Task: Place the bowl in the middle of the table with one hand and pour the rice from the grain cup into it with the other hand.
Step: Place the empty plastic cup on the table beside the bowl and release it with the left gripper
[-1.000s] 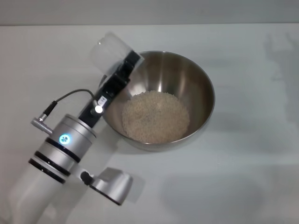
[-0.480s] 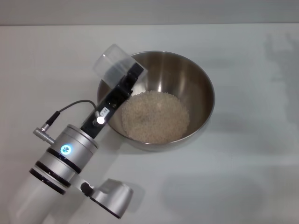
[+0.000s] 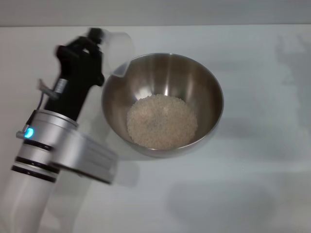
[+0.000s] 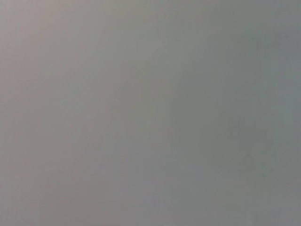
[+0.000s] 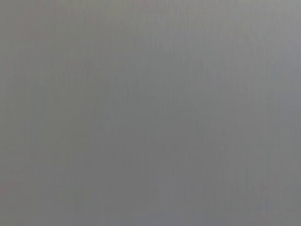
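From my head camera I look down on a plain white table (image 3: 252, 194), smooth and matte, that fills nearly the whole view. Near its middle sits a large round bowl (image 3: 204, 82) of brushed stainless steel, its inside walls shiny and streaked with soft reflections, its rim thin and bright. In the bottom of the bowl lies a rounded heap of rice (image 3: 162, 121), pale beige and finely grainy, covering the floor of the bowl and leaving the upper walls bare. At the bowl's far left edge, my left gripper (image 3: 99, 41) holds a small cup (image 3: 120, 51) of clear, colourless plastic; the cup looks cloudy and see-through, with its pouring lip reaching just over the bowl's rim, and I see no grains inside it. The gripper is black and blocky, closed onto the cup from the cup's left side, though the fingertips themselves are blurred. Behind it, my left arm (image 3: 43, 141) comes up from the lower left corner as a thick silver-grey cylinder with black bands and a small blue glowing light, angled up and slightly right toward the cup, with a rounded metal joint jutting toward the bowl. Both wrist cameras show only a flat featureless grey. My right arm appears in none of the views.
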Motion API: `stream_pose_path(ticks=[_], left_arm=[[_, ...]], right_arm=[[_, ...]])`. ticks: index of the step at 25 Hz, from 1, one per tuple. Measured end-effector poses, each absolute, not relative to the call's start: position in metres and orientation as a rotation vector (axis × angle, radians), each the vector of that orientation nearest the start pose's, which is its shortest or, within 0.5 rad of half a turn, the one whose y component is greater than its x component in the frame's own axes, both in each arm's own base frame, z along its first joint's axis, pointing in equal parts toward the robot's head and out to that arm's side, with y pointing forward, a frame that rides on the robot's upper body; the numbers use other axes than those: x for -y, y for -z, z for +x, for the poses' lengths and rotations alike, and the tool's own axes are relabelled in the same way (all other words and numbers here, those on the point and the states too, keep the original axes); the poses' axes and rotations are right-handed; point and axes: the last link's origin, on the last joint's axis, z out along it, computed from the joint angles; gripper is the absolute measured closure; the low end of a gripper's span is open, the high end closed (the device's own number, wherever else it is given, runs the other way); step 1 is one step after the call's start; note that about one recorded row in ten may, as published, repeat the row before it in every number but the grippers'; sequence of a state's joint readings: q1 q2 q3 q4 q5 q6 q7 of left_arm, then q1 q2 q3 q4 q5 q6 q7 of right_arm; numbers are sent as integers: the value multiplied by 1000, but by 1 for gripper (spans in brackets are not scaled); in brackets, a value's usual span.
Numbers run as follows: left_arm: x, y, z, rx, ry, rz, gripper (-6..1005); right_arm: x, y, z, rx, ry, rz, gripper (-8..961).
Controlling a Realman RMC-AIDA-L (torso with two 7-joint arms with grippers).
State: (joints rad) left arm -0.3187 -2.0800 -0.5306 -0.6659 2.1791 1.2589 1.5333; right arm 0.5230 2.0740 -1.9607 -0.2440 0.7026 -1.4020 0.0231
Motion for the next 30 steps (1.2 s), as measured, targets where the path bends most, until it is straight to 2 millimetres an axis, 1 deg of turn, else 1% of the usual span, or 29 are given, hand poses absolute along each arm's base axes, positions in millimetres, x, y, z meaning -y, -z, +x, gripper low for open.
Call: stream_pose_path(ticks=[1, 2, 3, 4, 7, 8, 10, 16, 21, 25, 30], left_arm=[[-291, 68, -215, -616, 66, -1490, 974], [-295, 62, -222, -421, 167, -1519, 974], [-295, 62, -222, -421, 167, -1519, 974], [-298, 58, -232, -239, 257, -1538, 974], [-302, 54, -247, 5, 374, -1539, 974], [-302, 54, -247, 5, 374, -1539, 974], [-305, 51, -262, 206, 454, -1530, 974], [-312, 53, -288, 418, 467, -1549, 974], [-315, 53, -302, 517, 469, -1556, 974], [-317, 57, -306, 554, 456, -1574, 974], [-317, 57, -307, 560, 450, -1577, 974]], right_arm=[[-365, -41, 265, -207, -926, -1341, 430], [-365, -41, 264, -207, -926, -1341, 430], [-365, -40, 264, -206, -928, -1342, 430], [-365, -40, 264, -206, -928, -1342, 430], [-366, -40, 263, -205, -930, -1345, 430], [-366, -40, 263, -204, -931, -1346, 430], [-366, -40, 263, -204, -932, -1347, 431], [-366, -39, 262, -202, -933, -1349, 431], [-366, -39, 262, -202, -933, -1350, 431], [-366, -39, 262, -201, -934, -1350, 431], [-367, -39, 262, -203, -933, -1351, 431]])
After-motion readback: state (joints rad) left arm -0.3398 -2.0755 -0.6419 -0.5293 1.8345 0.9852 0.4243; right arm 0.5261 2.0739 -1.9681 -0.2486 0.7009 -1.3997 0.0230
